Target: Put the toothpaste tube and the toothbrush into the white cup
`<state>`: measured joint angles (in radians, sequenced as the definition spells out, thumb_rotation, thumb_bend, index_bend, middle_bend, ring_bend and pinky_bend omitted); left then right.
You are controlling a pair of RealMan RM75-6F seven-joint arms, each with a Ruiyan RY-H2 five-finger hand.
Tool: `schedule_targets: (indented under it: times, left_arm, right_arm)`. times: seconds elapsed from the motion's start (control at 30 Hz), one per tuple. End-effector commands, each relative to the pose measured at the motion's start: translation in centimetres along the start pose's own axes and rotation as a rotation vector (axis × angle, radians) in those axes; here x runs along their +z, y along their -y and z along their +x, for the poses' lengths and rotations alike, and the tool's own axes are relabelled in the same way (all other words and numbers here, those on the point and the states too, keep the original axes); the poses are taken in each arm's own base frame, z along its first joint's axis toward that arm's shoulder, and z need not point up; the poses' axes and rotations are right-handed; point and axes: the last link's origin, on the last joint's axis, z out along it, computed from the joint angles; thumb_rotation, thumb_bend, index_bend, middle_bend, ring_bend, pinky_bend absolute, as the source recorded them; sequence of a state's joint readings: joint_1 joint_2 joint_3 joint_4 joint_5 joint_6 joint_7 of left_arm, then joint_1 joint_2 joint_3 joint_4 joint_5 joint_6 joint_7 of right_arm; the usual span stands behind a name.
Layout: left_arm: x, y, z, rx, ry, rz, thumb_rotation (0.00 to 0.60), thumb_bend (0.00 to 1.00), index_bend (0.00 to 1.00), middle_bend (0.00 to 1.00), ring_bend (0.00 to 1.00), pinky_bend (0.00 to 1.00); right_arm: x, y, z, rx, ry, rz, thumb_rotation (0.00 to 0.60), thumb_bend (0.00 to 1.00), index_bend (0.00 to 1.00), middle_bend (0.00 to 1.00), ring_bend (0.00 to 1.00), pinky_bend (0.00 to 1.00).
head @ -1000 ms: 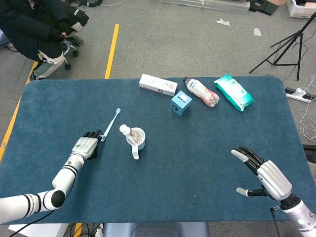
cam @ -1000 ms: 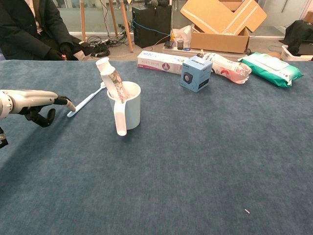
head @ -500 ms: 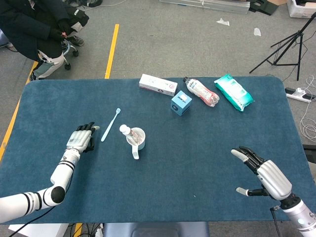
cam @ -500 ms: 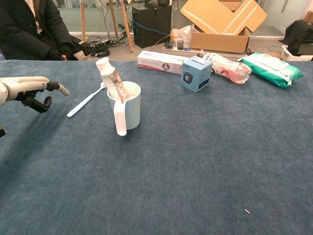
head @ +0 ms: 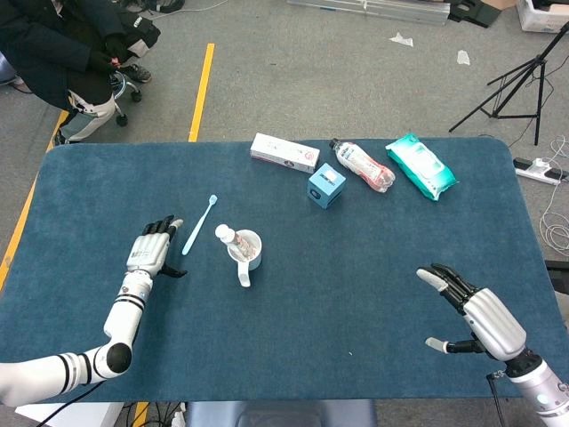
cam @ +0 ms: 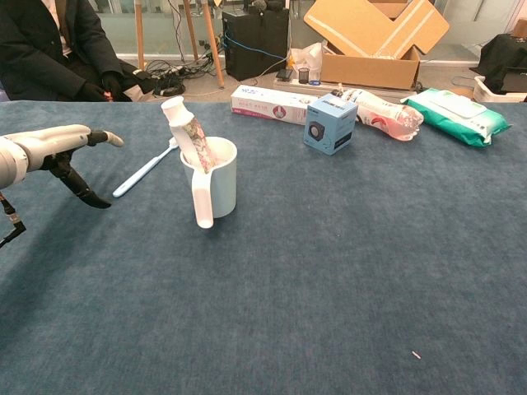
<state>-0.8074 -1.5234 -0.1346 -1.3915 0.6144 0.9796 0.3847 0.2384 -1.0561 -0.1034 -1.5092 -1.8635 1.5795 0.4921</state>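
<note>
Head view: set high above the near edge, tilted steeply down, taking in the whole blue bench from edge to edge, plus grey floor beyond the far side. Chest view: set low at the near edge, close to the surface, tilted down across the bench toward the far side and the cardboard box behind. Shared by both: the white cup, the toothbrush, the far row of items, the left robot hand. Only from above: the right robot hand.
</note>
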Motion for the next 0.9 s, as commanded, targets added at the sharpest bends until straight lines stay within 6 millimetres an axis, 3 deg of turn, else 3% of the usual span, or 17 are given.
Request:
schedule_targets:
  times: [0.03,0.9]
  left_arm:
    - [0.5,-0.2,-0.1,-0.006,-0.044,0.028,0.6,0.06,0.0,0.0,0.0,0.0]
    - [2.9,-1.1,-0.9,-0.074,-0.127,0.15,0.6,0.06,0.0,0.0,0.0,0.0]
  right_arm:
    - [-0.1,0.0,0.1,0.0,-0.002,0.001,0.6,0.01,0.02,0.15,0.09,0.4]
    - [-0.2,0.0,0.4,0.007,-0.012,0.005,0.6,0.01,0.02,0.15,0.09,0.4]
